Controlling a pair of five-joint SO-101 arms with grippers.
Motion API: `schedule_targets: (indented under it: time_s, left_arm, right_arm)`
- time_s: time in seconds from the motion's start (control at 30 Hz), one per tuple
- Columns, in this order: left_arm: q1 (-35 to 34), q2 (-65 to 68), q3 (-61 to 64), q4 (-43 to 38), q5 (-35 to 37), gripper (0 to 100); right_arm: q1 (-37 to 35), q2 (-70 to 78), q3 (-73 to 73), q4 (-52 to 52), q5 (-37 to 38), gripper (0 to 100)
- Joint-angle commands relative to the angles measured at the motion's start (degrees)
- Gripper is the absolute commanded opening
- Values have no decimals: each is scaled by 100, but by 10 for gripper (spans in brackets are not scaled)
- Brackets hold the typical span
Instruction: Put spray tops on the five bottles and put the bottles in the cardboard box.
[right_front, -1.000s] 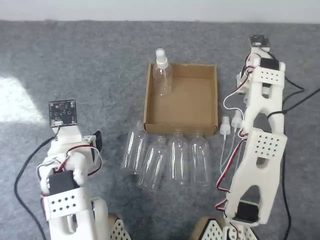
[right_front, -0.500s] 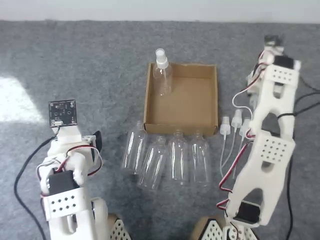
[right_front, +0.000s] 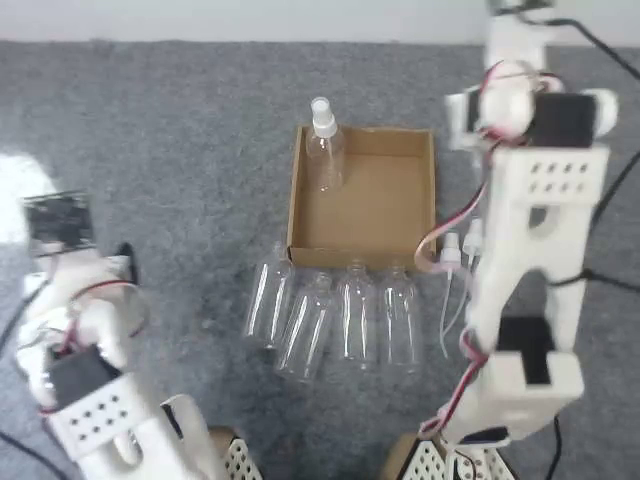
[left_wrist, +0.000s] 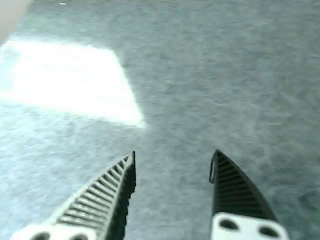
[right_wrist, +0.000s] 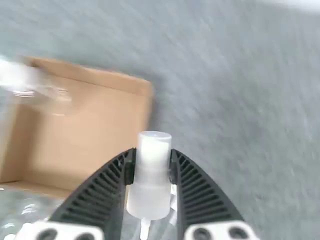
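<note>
Gripping a white spray top (right_wrist: 151, 187) w/ right gripper (right_wrist: 152, 154): jaws closed down to cap width, one ribbed finger pressed on each side of the head, thin tube poking out below. Hangs above grey carpet (right_wrist: 240, 75) just off a corner of the cardboard box (right_wrist: 90, 82), per right wrist view. Shows right arm (right_front: 535, 200) raised tall in high view, along the box's right side. Has left gripper (left_wrist: 173, 155) partly open, nothing btwn the jaws, pointing at bare carpet w/ a bright light patch (left_wrist: 70, 80) beyond the tips. Puts left arm (right_front: 85, 380) at near-left of the table, well apart from box and bottles. Shows box open-topped, mid-table, w/ capped bottle (right_front: 325, 155) at its far-left corner, spray head showing past the far wall; upright or leaning, can't tell. Shows four uncapped bottles (right_front: 357, 320) lying side by side on the carpet just in front of the box's near wall, necks toward it, the left two angled a bit, the right two approx. straight. Shows two loose spray tops (right_front: 450, 252) on the carpet just beside the box's near-right corner, heads toward the far side, thin tubes trailing back toward the arm bases, partly hidden behind right arm.
</note>
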Motion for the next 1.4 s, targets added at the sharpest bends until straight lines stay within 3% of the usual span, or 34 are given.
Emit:
schedule_targets:
  time_s: [0.0, 0.2, 0.37, 0.53, 0.67, 0.83, 1.1, 1.2, 1.37]
  left_arm:
    - [-818, 1345, -1508, 44, -334, 224]
    - [-1635, 3622, -3538, 35, -369, 224]
    - [-1996, 4905, -4488, 18, -369, 224]
    - [-2312, 5714, -4936, -167, -378, 224]
    - [-2444, 6040, -4954, -615, -378, 224]
    - [-2409, 6163, -4954, -633, -378, 224]
    - [-2268, 6163, -4927, -589, -378, 224]
    - [-2268, 6163, -4927, -536, -378, 224]
    - [-2101, 6119, -4945, -79, -466, 224]
  right_arm:
    - [-1279, -1059, 114, 224, -510, 31]
    - [-3459, -760, 668, -251, -1196, 32]
    - [-4382, 365, 818, -1516, -2127, 32]
    - [-4409, 1657, 800, -2580, -3341, 32]
    - [-4409, 2510, 800, -3064, -3877, 32]
    - [-4400, 2985, 809, -3196, -3877, 46]
    - [-4418, 3037, 774, -2747, -3877, 328]
    - [-4277, 2800, 440, -2220, -3824, 347]
    - [-3952, 2255, -484, -875, -3007, 347]
